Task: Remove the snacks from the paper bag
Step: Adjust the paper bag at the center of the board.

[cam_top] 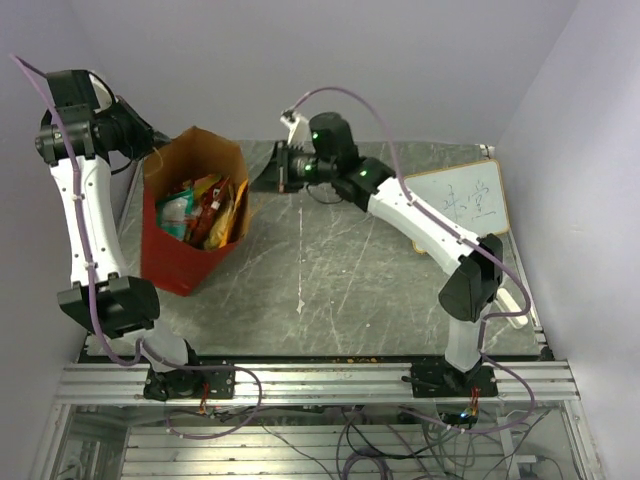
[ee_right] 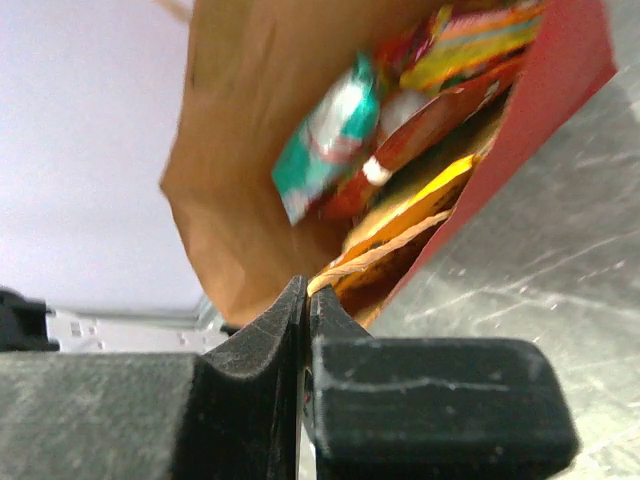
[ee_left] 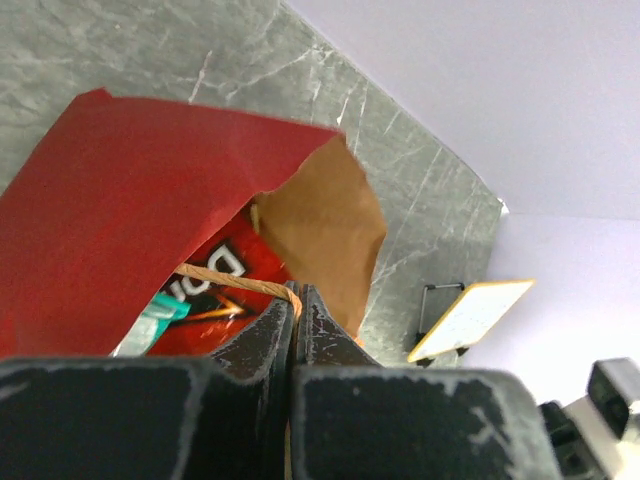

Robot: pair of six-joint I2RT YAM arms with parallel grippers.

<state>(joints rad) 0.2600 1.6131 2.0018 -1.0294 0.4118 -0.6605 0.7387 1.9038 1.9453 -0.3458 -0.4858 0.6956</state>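
Left gripper (ee_left: 292, 300): fingers pressed together, pinching the left handle (ee_left: 225, 278) at the bag's far-left rim.
Right gripper (ee_right: 305, 292): fingers pressed together, pinching the right handle (ee_right: 375, 250) at the bag's right rim.
Bag (cam_top: 175, 265): standing on the table (cam_top: 340, 290), mouth open.
Snacks (cam_top: 205, 210): inside the bag, teal, red, orange and yellow packets heaped together.
Whiteboard (cam_top: 465, 200): well to the right of the bag.

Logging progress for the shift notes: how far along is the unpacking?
Done: nothing; no packet lies on the table. In hand: the left pincer and right pincer are shut on the twine handles of the paper bag. Left: all the snacks, visible inside.
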